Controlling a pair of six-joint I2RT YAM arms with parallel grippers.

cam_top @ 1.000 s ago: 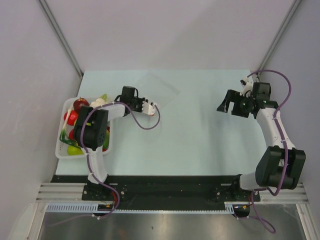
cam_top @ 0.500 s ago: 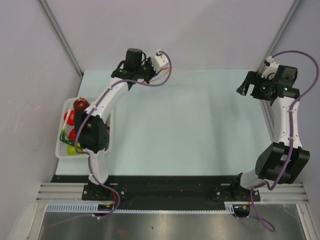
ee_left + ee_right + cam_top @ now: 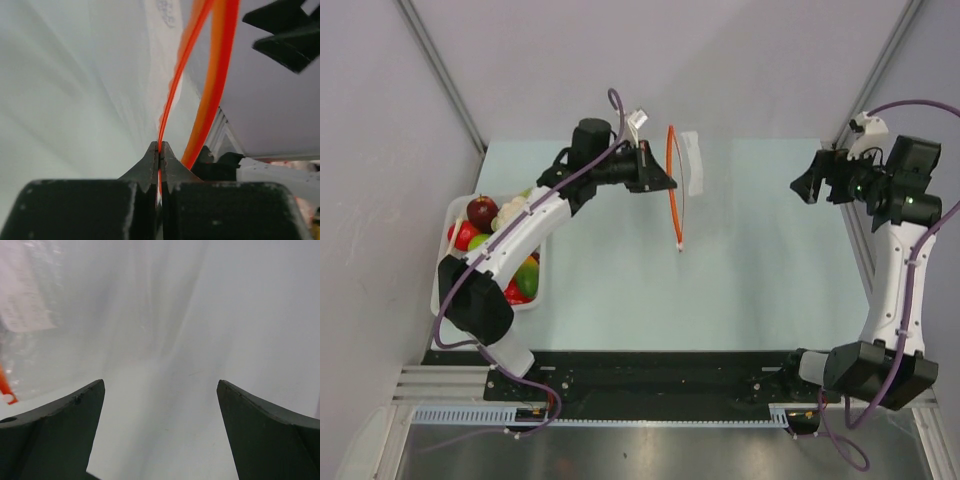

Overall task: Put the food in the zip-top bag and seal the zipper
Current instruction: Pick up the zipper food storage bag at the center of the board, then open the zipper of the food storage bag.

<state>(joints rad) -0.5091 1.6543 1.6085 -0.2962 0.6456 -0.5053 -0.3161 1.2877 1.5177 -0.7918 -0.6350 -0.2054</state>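
Top external view: the left gripper (image 3: 663, 183) reaches toward the upper middle of the frame, pinched shut on the zip-top bag (image 3: 693, 165), which hangs off the light table (image 3: 760, 280). The zipper (image 3: 674, 190) shows as a narrow orange-red loop running down from the top of the bag, so the mouth is parted. The food (image 3: 480, 210) lies in the white tray (image 3: 442, 300) at the left edge (a red apple, a whitish lump and green pieces among it). The right gripper (image 3: 810, 186) hovers at the upper right, well apart from the bag, its jaws spread and holding nothing.

Left wrist view: the left gripper (image 3: 160, 152) has its dark fingertips (image 3: 149, 167) pressed together on one thin band of the zipper (image 3: 172, 95); the other band curves free just to its right.

Right wrist view: the right gripper (image 3: 160, 425) stands wide open with only table between its fingers (image 3: 55, 435). The bag (image 3: 25, 295) is blurred in the upper left.
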